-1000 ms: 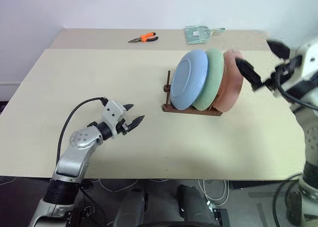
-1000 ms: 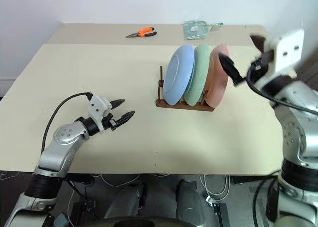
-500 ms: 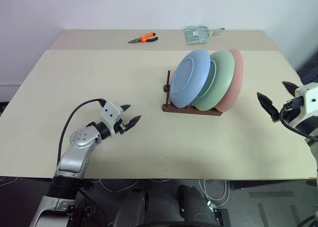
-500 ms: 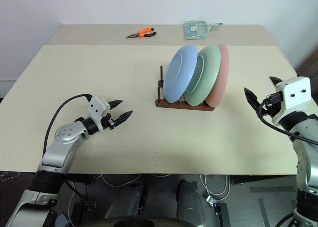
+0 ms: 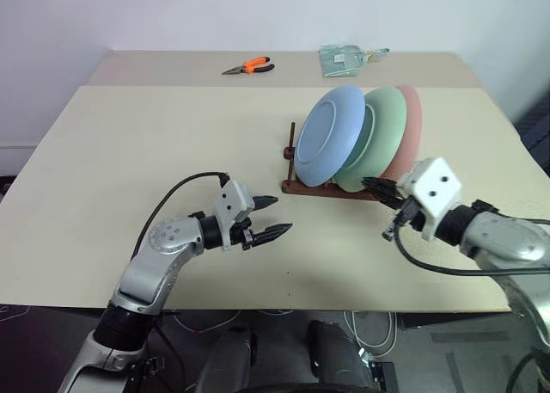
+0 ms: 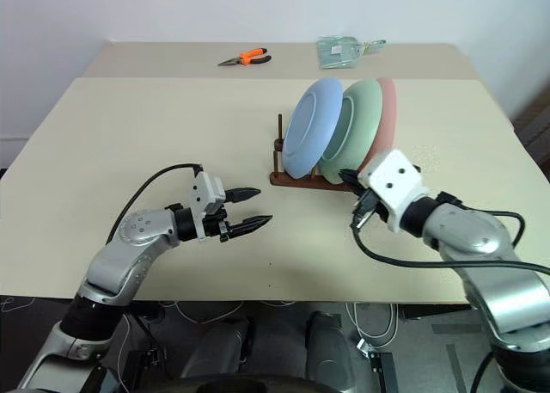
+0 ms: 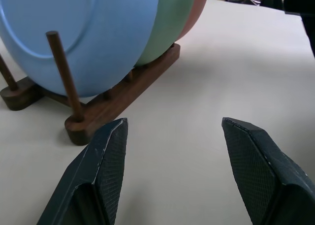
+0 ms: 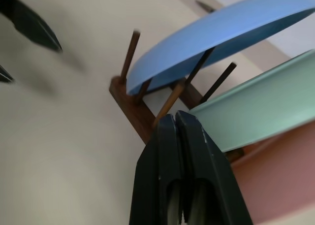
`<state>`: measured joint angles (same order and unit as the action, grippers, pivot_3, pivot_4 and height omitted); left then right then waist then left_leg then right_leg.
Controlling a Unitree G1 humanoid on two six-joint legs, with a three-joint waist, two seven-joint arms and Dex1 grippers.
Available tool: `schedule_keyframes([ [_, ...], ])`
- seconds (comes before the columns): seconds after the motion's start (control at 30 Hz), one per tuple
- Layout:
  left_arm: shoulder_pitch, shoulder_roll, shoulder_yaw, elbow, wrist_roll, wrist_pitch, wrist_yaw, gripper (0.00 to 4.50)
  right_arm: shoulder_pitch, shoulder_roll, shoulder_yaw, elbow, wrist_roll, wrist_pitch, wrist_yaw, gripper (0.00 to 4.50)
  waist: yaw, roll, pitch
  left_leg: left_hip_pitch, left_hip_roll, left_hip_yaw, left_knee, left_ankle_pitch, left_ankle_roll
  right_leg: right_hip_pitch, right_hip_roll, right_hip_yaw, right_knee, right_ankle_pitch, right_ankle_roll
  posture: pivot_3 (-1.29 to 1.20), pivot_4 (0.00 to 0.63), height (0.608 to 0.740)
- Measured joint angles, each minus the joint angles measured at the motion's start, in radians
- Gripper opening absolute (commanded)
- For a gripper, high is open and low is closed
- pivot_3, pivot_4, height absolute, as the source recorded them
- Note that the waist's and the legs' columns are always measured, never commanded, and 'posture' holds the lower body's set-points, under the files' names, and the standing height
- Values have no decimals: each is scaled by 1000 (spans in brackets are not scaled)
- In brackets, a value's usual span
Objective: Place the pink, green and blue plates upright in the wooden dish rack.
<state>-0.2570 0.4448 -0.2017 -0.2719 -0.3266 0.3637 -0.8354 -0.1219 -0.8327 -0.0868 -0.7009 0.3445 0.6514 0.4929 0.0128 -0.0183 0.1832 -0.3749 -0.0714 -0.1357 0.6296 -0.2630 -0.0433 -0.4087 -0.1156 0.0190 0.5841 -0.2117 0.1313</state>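
Left eye view: stiff, probably breakable blue plate (image 5: pixel 329 136), green plate (image 5: pixel 375 135) and pink plate (image 5: pixel 409 131) stand in the wooden dish rack (image 5: pixel 329 187); best gripped by the rims. Left gripper (image 5: pixel 268 217) gapes empty; right gripper (image 5: pixel 372 185) is pinched closed, empty.

Orange-handled pliers (image 5: pixel 249 65) and a clear packet (image 5: pixel 342 58) lie apart near the table's (image 5: pixel 129 152) far edge.

A pale beige tabletop (image 5: pixel 172 135) fills the middle ground; a seam marks a second, narrower tabletop section (image 5: pixel 172 66) set against a plain white wall (image 5: pixel 258 10). Near the far edge lie orange-handled pliers (image 5: pixel 249 65) and a clear plastic packet (image 5: pixel 344 59). Below the near edge, cables (image 5: pixel 361 324) trail over a dark floor (image 5: pixel 34 341). Lighting is even and diffuse.
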Motion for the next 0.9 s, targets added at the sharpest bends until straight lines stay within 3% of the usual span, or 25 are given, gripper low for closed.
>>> schedule_keyframes([
  [0.57, 68, -21, -15, 29, 24, -89, -8, 3122, -267, 121, 250, 135, -237, -3, -39, 14, -1, 0, 0, 0, 0, 0, 0, 0, 0, 0, 0, 0, 0, 0, -1, 0, 150, 740],
  [0.9, 91, -26, -15, 34, 36, -112, 2, 3122, -306, 140, 273, 116, -272, -11, 4, 14, -1, 0, 0, 0, 0, -1, 0, 0, 0, 0, 0, 0, 0, 2, -3, 0, 150, 740],
])
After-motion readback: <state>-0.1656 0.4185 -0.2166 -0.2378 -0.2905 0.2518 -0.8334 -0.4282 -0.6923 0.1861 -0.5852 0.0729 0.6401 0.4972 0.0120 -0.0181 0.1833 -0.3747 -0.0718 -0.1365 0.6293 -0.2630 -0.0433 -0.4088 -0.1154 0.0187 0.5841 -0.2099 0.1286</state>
